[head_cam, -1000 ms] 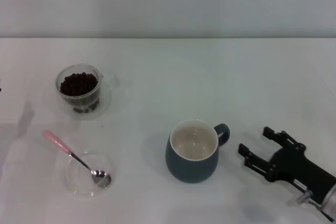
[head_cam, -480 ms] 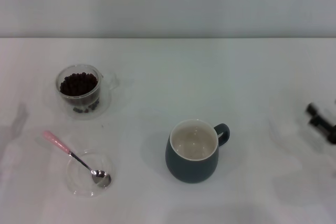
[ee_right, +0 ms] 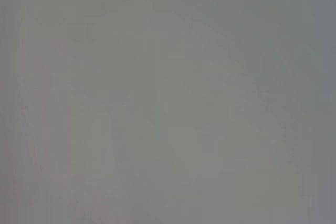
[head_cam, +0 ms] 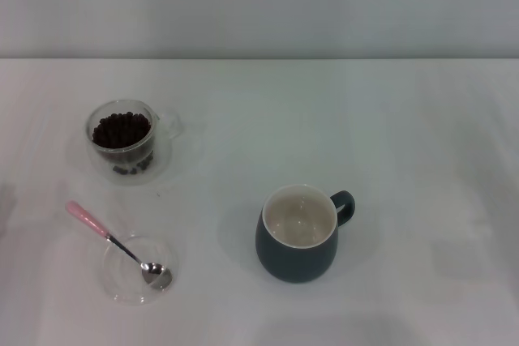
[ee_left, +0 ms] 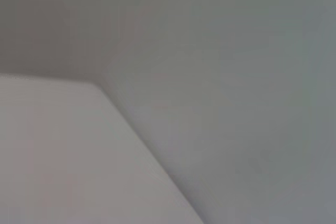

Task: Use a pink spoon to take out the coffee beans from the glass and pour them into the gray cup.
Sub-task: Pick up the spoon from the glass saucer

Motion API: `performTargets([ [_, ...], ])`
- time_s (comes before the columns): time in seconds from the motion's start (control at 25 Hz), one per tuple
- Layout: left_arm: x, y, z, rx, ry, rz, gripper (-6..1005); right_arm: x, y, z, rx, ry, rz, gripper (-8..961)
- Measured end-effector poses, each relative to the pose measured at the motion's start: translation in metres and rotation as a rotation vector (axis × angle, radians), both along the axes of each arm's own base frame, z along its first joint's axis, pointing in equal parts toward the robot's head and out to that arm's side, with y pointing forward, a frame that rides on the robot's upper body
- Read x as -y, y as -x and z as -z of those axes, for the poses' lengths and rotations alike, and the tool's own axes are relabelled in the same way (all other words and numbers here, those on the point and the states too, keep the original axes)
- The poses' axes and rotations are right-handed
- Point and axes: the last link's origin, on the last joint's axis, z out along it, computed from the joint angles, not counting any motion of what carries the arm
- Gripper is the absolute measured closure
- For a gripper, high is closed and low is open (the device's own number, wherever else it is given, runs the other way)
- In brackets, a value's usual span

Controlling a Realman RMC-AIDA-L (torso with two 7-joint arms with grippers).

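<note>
Pink spoon (head_cam: pixel 113 240) bowl rests in clear dish (head_cam: pixel 122 285); coffee beans (head_cam: pixel 122 129) fill glass (head_cam: pixel 159 139); grippers unseen, state unknown.

Head view: looking forward and down over the white table (head_cam: pixel 405 135), taking in its far edge | Left wrist view: facing a table corner (ee_left: pixel 63 150) and grey wall | Right wrist view: showing only plain grey | Overlap: table alone.

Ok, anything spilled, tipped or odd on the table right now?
Nothing stands out. The glass stands upright with the coffee beans inside, the gray cup is upright, and the pink spoon rests with its bowl in a clear dish.
</note>
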Motion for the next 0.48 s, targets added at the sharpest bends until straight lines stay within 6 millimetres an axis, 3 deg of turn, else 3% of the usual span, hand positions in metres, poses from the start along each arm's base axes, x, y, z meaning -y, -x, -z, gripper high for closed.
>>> performTargets([
  [0.24,0.009,-0.006,0.006,0.174,0.158,0.07,107,-0.009,0.003,-0.002,0.017,0.008,-0.009,76],
  [0.48,0.012,-0.016,0.013,0.168,0.277,0.145,108,-0.02,0.009,-0.003,0.027,0.013,-0.033,76],
])
